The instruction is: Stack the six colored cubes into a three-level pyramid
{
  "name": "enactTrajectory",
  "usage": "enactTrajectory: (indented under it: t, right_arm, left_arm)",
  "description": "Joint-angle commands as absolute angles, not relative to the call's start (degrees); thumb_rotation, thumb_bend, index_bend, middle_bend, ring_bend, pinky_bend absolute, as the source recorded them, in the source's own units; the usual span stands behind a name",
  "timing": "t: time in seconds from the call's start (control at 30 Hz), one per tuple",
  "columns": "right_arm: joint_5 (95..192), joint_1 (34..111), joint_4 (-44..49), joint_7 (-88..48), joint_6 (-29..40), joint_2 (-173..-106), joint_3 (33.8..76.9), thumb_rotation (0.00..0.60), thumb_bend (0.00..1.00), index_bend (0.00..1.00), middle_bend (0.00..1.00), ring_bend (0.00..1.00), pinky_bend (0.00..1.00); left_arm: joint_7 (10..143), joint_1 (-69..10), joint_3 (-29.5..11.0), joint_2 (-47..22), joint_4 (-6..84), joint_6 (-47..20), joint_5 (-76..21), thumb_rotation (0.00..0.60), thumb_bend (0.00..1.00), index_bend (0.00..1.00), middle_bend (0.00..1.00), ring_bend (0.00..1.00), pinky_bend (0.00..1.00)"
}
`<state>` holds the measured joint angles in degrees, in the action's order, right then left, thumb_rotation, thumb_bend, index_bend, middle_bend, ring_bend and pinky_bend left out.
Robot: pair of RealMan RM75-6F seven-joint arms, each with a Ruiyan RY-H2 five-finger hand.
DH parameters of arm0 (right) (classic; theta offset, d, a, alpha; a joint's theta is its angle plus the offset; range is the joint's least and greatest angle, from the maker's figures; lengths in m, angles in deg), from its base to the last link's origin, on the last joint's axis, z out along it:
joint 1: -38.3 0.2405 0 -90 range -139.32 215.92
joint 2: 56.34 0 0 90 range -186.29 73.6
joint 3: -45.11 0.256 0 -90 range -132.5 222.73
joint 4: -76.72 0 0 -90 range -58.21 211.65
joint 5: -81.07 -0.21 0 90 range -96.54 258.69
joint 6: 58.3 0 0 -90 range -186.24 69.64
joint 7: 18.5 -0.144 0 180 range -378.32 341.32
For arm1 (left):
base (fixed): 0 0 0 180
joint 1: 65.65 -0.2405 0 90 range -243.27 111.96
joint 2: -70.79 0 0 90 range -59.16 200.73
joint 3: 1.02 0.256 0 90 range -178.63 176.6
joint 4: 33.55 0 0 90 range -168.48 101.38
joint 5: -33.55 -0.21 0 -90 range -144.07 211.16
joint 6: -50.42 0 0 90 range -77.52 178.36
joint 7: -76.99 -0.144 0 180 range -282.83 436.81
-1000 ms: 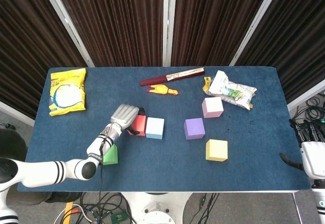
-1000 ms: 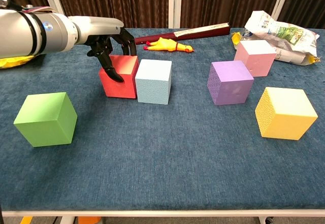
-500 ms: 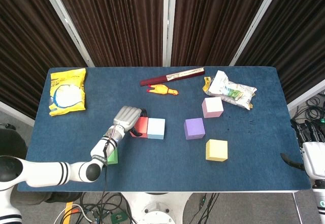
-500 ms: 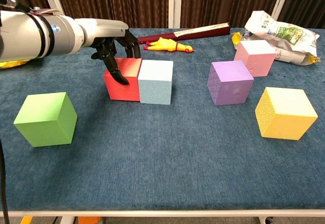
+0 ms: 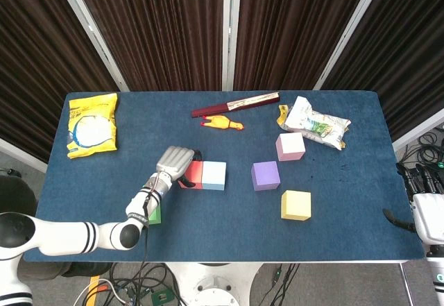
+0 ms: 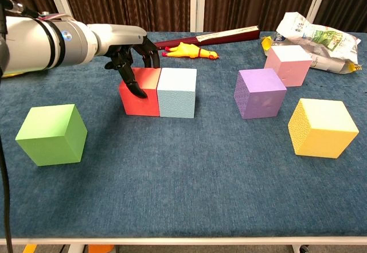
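While the left hand (image 6: 133,58) hangs over the red cube (image 6: 139,90), its dark thumb lies on the cube's front face and its other fingers behind the back face, touching it; whether they truly clamp it or only press against it, I cannot tell. From the head view the same hand (image 5: 173,162) covers most of that cube, with only a strip of red showing beside it. And look at the red cube: it sits flush against the light blue cube (image 6: 177,92), side by side, both flat on the blue table (image 6: 189,172). Behind the arm, the green cube (image 6: 51,133) stands alone near the front left, well apart from the pair. Over to the right, the purple cube (image 6: 262,92) sits by itself, the pink cube (image 6: 288,65) is just behind it, and the yellow cube (image 6: 322,127) lies nearer the front edge. All six cubes are on the cloth, none of them stacked. Out at the right edge of the head view, the right hand (image 5: 423,198) waits off the table, fingers roughly level, nothing in it that I can see. Along the back lie a rubber chicken (image 6: 188,50), a dark red folded fan (image 6: 209,37), a crumpled snack bag (image 6: 312,34), and far left, a yellow chip bag (image 5: 92,124).
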<state>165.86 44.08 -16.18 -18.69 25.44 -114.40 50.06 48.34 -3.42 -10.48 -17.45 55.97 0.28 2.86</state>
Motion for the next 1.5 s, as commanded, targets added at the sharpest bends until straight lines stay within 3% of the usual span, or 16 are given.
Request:
enactTrajectory:
  t: [0.03, 0.63, 1.5]
  right_arm:
    - [165.8, 44.1, -16.2, -18.7, 25.4, -114.4, 50.1, 0.600, 0.10, 0.00, 0.21, 0.04, 0.17]
    - [165.8, 43.9, -16.3, -18.7, 25.6, -114.3, 50.1, 0.600, 0.10, 0.00, 0.21, 0.05, 0.17]
    - [166.1, 44.0, -15.9, -19.7, 26.0, -114.8, 50.3, 0.600, 0.11, 0.00, 0.20, 0.05, 0.16]
  left_arm:
    - [48.3, -3.4, -10.6, -17.6, 55.8, 0.1, 2.8, 0.600, 0.18, 0.44, 0.45, 0.81, 0.82]
    - [47.8, -3.5, -10.3, -18.6, 55.4, -0.7, 2.5, 0.600, 0.14, 0.39, 0.42, 0.81, 0.82]
    - [45.7, -3.5, -9.7, -16.5, 59.3, -1.7, 2.5, 0.600, 0.06, 0.09, 0.16, 0.80, 0.80]
